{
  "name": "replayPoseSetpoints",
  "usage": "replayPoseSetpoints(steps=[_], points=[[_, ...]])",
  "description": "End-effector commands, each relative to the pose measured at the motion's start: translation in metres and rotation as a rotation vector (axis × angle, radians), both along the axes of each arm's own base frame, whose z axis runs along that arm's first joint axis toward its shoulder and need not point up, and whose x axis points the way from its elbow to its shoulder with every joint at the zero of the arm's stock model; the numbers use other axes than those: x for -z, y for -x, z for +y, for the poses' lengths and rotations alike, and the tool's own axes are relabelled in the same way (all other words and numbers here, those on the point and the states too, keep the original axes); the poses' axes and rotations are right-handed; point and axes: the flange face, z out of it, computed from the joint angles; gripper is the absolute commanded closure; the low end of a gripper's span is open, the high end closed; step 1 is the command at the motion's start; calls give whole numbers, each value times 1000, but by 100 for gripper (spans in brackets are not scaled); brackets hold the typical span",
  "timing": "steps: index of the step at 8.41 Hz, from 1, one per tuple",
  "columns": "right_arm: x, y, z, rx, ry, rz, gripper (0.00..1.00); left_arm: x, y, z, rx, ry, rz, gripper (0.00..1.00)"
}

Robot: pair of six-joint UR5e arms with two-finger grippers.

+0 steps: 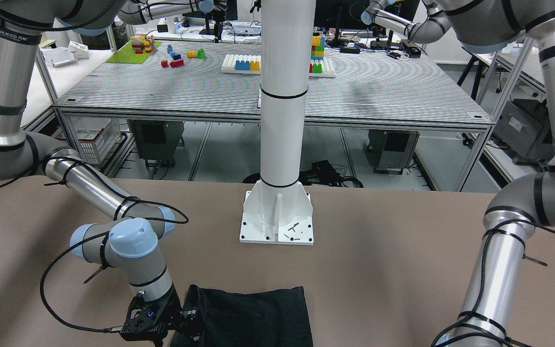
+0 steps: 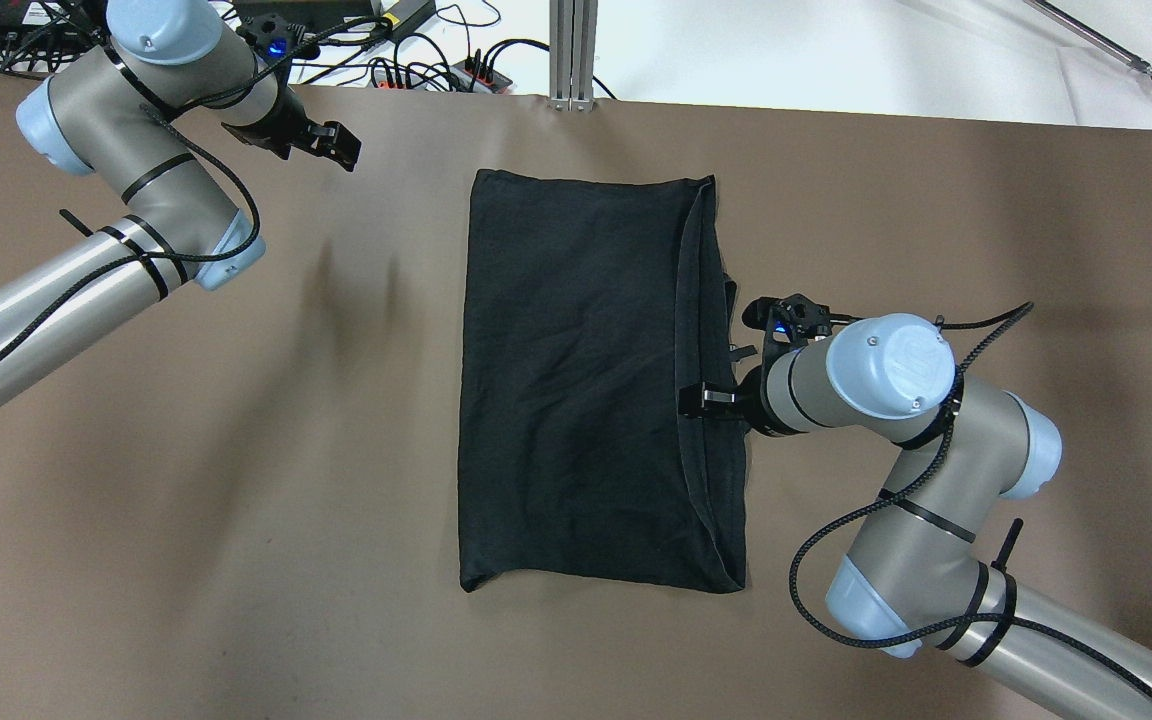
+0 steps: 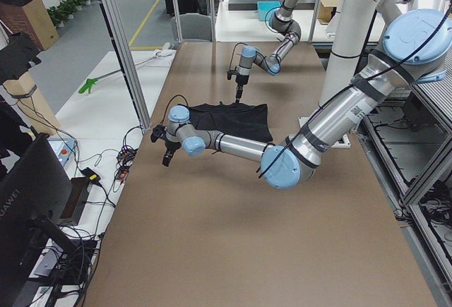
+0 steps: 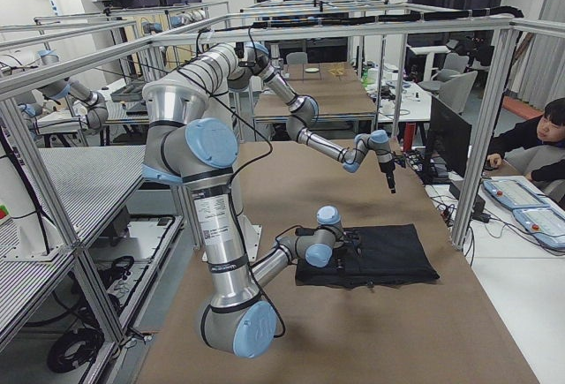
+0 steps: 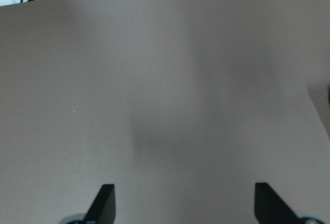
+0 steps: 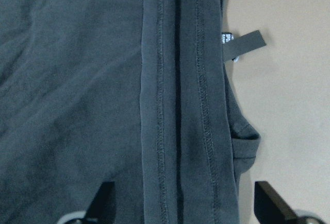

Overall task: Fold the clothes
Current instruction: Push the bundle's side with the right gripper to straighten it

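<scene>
Well, right pincer (image 6: 184, 197) gapes empty over a rectangular, stitched black garment (image 2: 576, 380); left pincer (image 5: 183, 197) gapes empty too

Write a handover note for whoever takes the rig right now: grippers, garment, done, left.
Left gripper: open, empty, over bare table at the far left, clear of the black garment.
Right gripper: open, at the garment's right edge over the stacked hems, holding nothing.
Garment: flat mid-table, folded into a long rectangle; tag sticks out at the right edge.
Done: at least one fold, judging by the layers.
Left: probably a further fold; right gripper looks placed to grasp that edge.
</scene>
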Motion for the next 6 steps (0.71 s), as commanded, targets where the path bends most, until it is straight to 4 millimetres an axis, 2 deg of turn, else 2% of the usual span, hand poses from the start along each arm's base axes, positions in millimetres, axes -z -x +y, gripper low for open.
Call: replayPoseSetpoints(steps=[1, 3, 4, 6], points=[[39, 27, 41, 34, 21, 135, 5, 1, -9, 4, -9, 2, 2, 5], [40, 66, 100, 48, -43, 281, 9, 1, -13, 6, -11, 4, 3, 5], [39, 68, 106, 80, -55, 322, 19, 0, -14, 6, -13, 5, 2, 5], [32, 67, 108, 132, -98, 391, 50, 0, -14, 6, -13, 5, 2, 5]])
